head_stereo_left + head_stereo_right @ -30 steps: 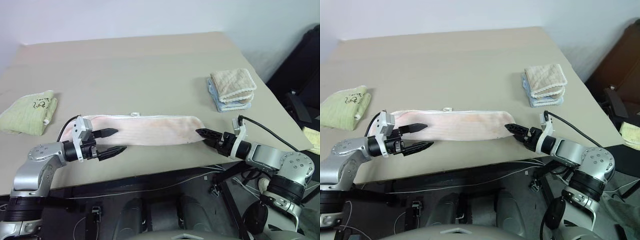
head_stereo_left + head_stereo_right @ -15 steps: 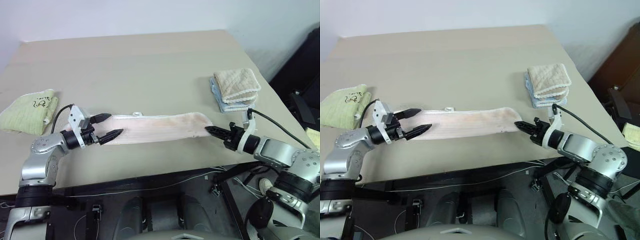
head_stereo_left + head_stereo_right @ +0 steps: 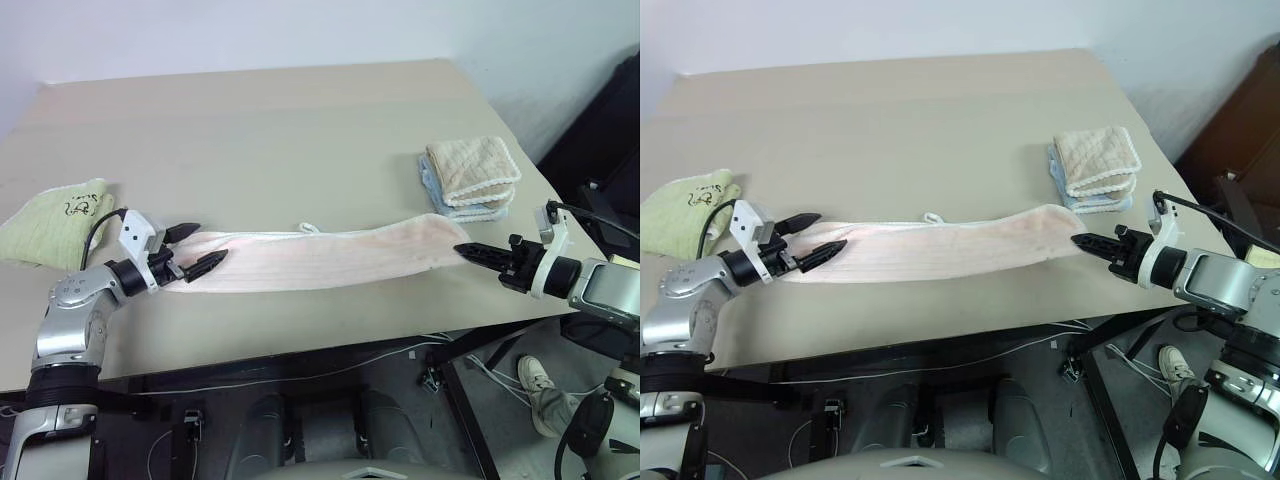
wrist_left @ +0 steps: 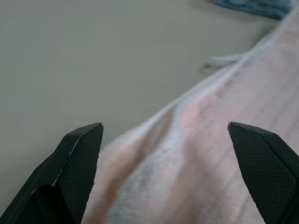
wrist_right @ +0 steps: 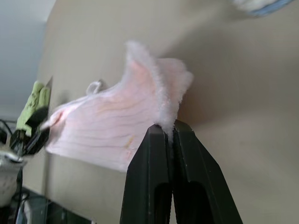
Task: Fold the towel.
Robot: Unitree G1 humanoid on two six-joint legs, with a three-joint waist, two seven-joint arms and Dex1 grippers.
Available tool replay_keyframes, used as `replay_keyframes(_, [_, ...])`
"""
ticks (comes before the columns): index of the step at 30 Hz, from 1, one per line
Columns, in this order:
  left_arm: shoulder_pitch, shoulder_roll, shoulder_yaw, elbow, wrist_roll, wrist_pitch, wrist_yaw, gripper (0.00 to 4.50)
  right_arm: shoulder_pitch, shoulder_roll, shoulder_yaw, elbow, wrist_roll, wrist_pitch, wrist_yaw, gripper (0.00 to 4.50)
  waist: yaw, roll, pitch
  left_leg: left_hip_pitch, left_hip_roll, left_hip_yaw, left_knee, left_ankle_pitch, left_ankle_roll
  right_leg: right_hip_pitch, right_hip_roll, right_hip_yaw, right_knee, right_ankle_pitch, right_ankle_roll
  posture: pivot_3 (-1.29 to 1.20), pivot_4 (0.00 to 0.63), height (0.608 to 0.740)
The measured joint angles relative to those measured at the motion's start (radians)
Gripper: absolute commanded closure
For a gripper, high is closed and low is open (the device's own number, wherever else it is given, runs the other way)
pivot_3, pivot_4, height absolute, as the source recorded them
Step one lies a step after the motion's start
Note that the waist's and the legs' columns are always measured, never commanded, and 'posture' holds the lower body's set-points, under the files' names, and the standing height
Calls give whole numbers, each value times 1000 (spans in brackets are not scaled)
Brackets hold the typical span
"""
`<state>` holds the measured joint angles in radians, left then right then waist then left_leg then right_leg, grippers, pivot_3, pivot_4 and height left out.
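While my right gripper (image 3: 1080, 240) pinches the pink towel's (image 3: 320, 258) right end, fingers clamped tight on its edge, my left gripper (image 3: 195, 249) sits at the opposite end with fingers spread apart, the cloth lying between them. That towel stretches long and narrow near the table's (image 3: 280, 130) front edge. Farther back lie a green towel (image 3: 55, 222) at left and a beige-and-blue stack (image 3: 467, 178) at right.

One pink towel (image 3: 320, 258), one green towel (image 3: 55, 225), one stack of two folded towels (image 3: 468, 180), two grippers
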<state>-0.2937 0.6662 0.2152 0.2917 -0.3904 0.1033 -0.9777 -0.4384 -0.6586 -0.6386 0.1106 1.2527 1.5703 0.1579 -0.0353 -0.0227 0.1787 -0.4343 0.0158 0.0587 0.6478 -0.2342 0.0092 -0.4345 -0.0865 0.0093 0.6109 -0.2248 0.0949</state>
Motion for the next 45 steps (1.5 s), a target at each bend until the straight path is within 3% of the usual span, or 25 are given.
replay_keyframes(8, [-58,-9,3,151,99,-129,126,0,24,-32,8,-43,-14,-6,53,4467,18,0,0,0,0,0,0,0,0,0,0,0,0,0,1,0,150,740])
replay_keyframes(13, [-54,-85,36,109,6,-101,129,0,26,-38,21,-140,18,-7,89,4467,24,-1,0,-1,0,-1,1,0,0,0,-1,0,1,0,1,0,150,740])
replay_keyframes(18, [-96,-103,115,55,-84,-60,174,0,7,-64,108,-298,56,-9,116,4467,20,-1,0,0,0,-1,2,0,0,0,-1,-1,1,0,1,0,150,740])
replay_keyframes(25, [-91,-112,116,2,-98,-40,180,0,-59,-53,240,-347,61,-38,102,4467,23,-1,0,0,0,-1,2,0,0,0,0,-1,1,0,1,0,150,740])
replay_keyframes(31, [-70,-123,97,-51,-95,-21,188,0,-133,-5,314,-340,58,-62,73,4467,22,-1,0,0,0,-1,2,0,0,0,0,-1,1,0,0,0,150,740])
replay_keyframes(38, [-70,-122,88,-55,-81,-21,192,0,-190,136,443,-307,42,-71,39,4467,19,-1,0,0,0,-1,2,0,0,0,-1,-1,2,0,0,0,150,740])
replay_keyframes(45, [-72,-123,84,-54,-72,-23,192,0,-203,218,569,-290,-110,-145,43,4467,21,-1,0,-1,0,-1,2,0,0,0,-1,-2,2,0,0,0,150,740])
